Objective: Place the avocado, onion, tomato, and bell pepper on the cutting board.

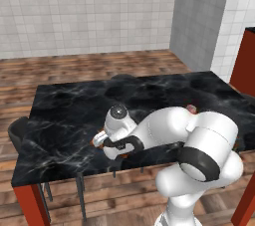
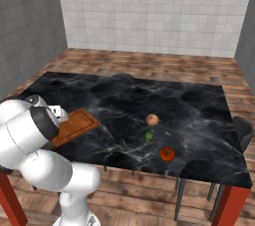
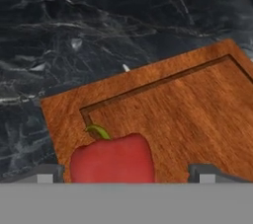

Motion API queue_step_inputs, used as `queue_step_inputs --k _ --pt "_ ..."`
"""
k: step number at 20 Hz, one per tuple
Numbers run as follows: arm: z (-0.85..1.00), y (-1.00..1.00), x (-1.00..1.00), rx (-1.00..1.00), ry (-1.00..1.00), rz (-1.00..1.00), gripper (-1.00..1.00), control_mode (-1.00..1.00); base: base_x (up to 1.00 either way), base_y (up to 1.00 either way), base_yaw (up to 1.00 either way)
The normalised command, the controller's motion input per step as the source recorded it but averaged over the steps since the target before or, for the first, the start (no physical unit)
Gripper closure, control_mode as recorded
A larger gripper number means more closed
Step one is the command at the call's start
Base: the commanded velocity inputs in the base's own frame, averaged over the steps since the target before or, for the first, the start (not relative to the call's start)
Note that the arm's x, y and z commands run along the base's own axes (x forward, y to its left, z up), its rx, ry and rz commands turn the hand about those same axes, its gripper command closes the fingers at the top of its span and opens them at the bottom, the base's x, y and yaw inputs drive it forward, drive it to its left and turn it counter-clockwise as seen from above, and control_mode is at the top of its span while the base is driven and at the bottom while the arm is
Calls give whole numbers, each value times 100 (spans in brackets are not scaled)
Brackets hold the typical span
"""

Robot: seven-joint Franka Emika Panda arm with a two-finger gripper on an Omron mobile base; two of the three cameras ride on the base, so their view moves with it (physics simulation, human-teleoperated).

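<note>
The tool [image 3: 126, 173] is spread wide, with the red bell pepper [image 3: 111, 159] lying between its tips on the cutting board [image 3: 188, 114]. It should be closed so the pepper is gripped. Well away across the table [image 2: 189, 100] lie the onion [image 2: 152, 119], avocado [image 2: 148, 137] and tomato [image 2: 167, 154]; nothing is seen blocking the way.

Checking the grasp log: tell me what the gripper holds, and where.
Nothing: the gripper is open, fingertips apart either side of the red pepper on the board.
</note>
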Motion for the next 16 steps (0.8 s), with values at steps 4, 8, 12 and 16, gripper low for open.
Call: queue_step_inputs --k 4,8,12,16 --pt "48 0 -21 0 -17 0 -100 -100 0 0 0" --pt "59 -1 -19 0 -16 0 -100 -100 0 0 0" --pt "55 -15 -23 0 -8 -2 -100 -100 0 0 0" --pt "49 -28 -28 0 0 -10 -100 -100 0 0 0"
